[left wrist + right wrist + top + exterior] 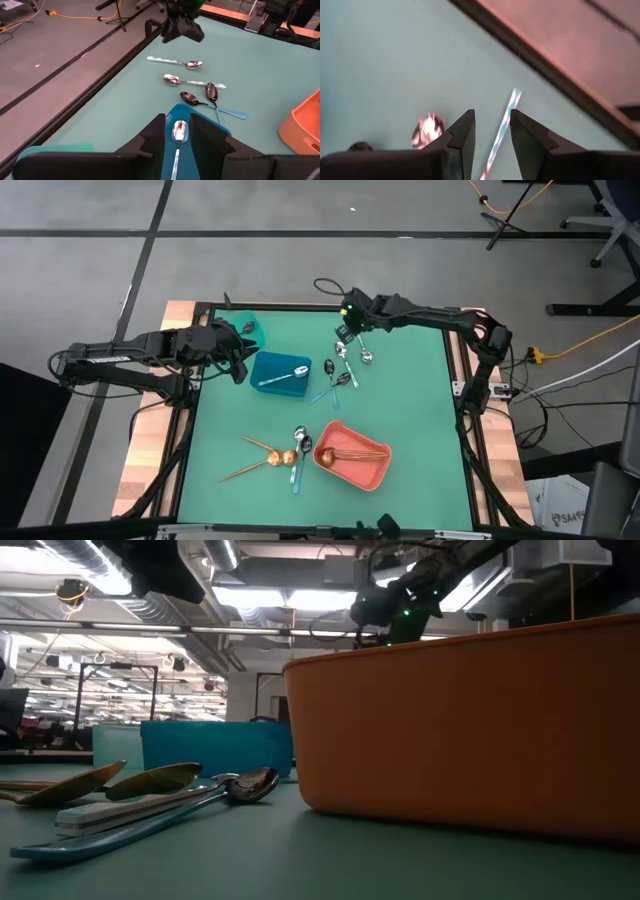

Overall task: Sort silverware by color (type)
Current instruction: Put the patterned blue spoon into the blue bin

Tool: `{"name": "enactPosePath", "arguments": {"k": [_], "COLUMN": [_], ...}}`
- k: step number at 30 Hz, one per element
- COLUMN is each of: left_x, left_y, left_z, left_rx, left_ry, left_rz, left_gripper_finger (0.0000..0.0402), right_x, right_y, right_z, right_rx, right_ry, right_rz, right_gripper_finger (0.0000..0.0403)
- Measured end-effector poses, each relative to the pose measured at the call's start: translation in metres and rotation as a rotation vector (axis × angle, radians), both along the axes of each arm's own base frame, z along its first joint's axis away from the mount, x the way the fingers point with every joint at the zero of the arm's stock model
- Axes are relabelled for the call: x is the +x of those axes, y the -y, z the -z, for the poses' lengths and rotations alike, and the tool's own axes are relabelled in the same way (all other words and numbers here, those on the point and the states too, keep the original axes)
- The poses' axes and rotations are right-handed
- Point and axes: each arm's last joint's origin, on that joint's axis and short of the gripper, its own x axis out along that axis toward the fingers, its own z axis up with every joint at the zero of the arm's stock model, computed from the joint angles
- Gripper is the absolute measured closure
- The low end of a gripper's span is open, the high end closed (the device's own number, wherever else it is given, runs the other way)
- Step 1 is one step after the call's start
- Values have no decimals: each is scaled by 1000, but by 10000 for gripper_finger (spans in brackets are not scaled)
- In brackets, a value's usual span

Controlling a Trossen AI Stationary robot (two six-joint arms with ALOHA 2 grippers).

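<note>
Item: silverware sort, tabletop with green mat (400,400).

1. Right gripper (347,332): positioned at the far side of the mat above a loose group of silver spoons (352,352). Jaws stood parted, straddling a thin silver handle (501,131) in its wrist view; nothing clamped as yet.
2. Left gripper (240,358): hovered at the left edge of the blue bin (281,372), which held 1 silver spoon (179,131). Jaws stood apart with nothing between them.
3. Teal bin (244,326): at the far left corner; contents could not be told.
4. Coral bin (352,454): held copper-gold utensils (350,451).
5. Unsorted near front: 2 copper-gold spoons (268,460) and a blue-handled spoon (298,460) beside the coral bin. 2 dark spoons (336,376) with pale-blue handles lay right of the blue bin.

Risk, as judged: the handle was thin and flat on the mat, so closing jaws might skid it aside or pinch the mat. Neighbouring spoons lay close and could be nudged or lifted together, spoiling the sort.
</note>
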Motion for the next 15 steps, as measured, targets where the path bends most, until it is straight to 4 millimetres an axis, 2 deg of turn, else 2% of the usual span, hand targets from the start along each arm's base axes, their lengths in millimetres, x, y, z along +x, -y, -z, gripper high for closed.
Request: {"name": "enactPosePath", "arguments": {"k": [7, 15], "left_x": [0, 0], "left_y": [0, 0], "left_z": [0, 0], "left_rx": [2, 3], "left_ry": [-3, -4], "left_rz": [9, 8], "left_gripper_finger": [321, 321], "right_x": [-13, -19], "right_y": [-10, -9], "right_z": [24, 44], "right_rx": [139, 136], "right_ry": [-87, -77], "right_rz": [-30, -20], "right_gripper_finger": [290, 290]}}
